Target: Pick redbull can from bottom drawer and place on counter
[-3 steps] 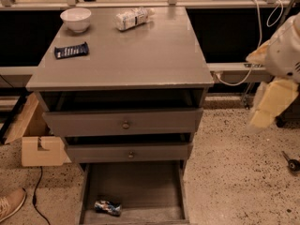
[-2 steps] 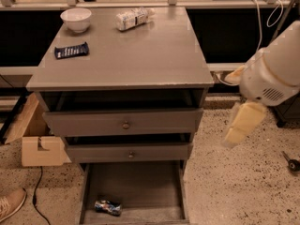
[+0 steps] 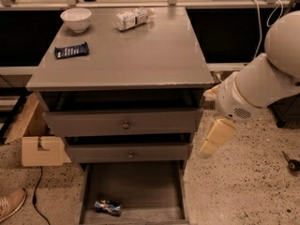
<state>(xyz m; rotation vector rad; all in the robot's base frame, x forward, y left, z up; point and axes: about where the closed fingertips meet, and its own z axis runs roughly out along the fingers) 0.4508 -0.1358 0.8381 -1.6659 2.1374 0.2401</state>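
The redbull can (image 3: 108,207) lies on its side at the front left of the open bottom drawer (image 3: 140,186), which is pulled out at floor level. The counter (image 3: 140,50) is the grey top of the cabinet. My gripper (image 3: 215,138) hangs at the end of the white arm (image 3: 262,88), just off the cabinet's right side at about the height of the counter. It is well above and to the right of the can and holds nothing that I can see.
On the counter stand a white bowl (image 3: 76,18), a lying plastic bottle (image 3: 133,18) and a dark blue snack packet (image 3: 71,50). A cardboard box (image 3: 40,146) and a shoe (image 3: 11,203) are on the floor at the left. A small dark object (image 3: 291,163) lies on the floor at the right.
The arm has swung left and down, bringing the gripper from the right edge of the view close to the cabinet's right side. The can and drawers have not moved.
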